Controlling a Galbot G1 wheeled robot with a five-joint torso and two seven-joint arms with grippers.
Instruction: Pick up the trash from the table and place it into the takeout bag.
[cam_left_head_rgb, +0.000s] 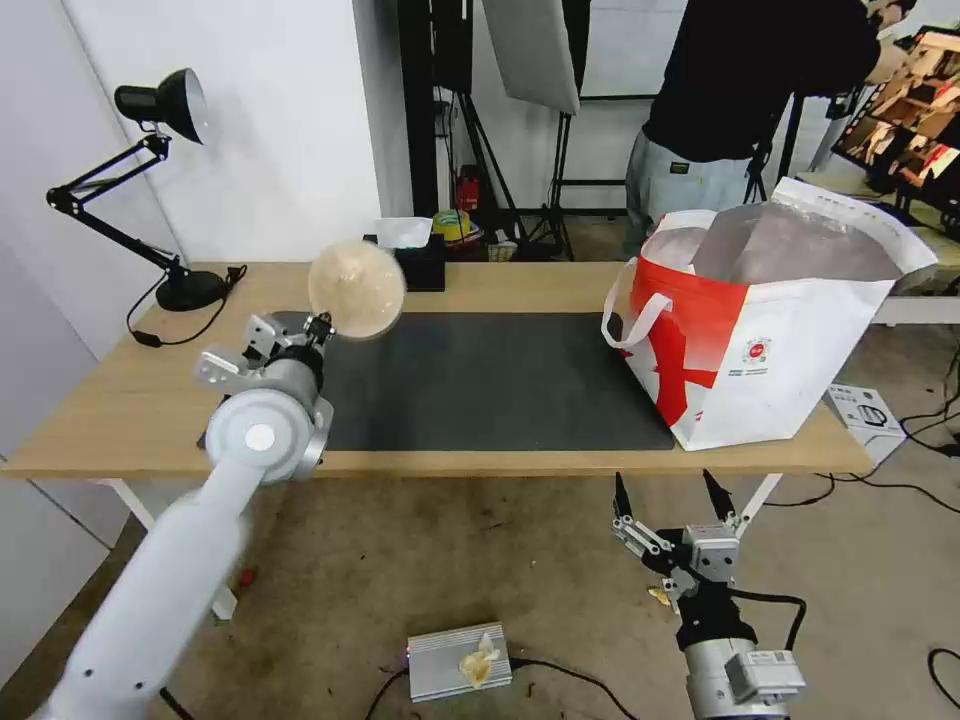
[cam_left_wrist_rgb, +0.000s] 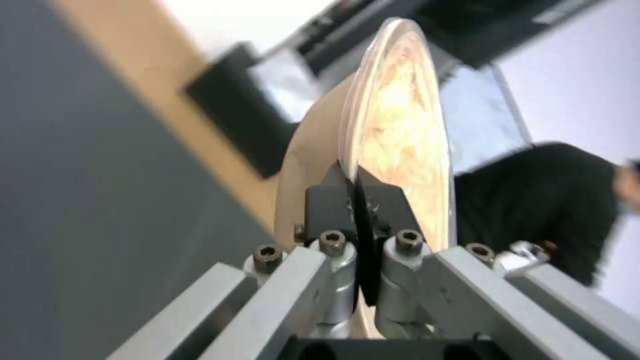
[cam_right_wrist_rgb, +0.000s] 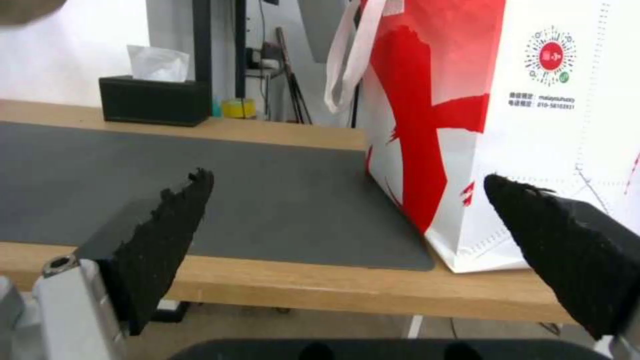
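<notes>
My left gripper (cam_left_head_rgb: 322, 325) is shut on the rim of the round beige lidded bowl (cam_left_head_rgb: 356, 289), which it holds tipped on edge above the left end of the dark grey mat (cam_left_head_rgb: 480, 380) on the table (cam_left_head_rgb: 120, 410). The left wrist view shows the black fingertips (cam_left_wrist_rgb: 331, 192) pinching the bowl's rim (cam_left_wrist_rgb: 400, 120). The takeout bag (cam_left_head_rgb: 760, 330) stands open at the table's right end, its foil lining showing. My right gripper (cam_left_head_rgb: 668, 490) is held open in front of the table's front edge, higher than the table top, near the bag (cam_right_wrist_rgb: 507, 110), with nothing between its fingers (cam_right_wrist_rgb: 167, 225).
A black tissue box (cam_left_head_rgb: 415, 255) sits at the table's back edge, also in the right wrist view (cam_right_wrist_rgb: 153, 97). A black desk lamp (cam_left_head_rgb: 165, 190) stands at the back left corner. A small box (cam_left_head_rgb: 865, 410) lies beside the bag. A person stands behind the table.
</notes>
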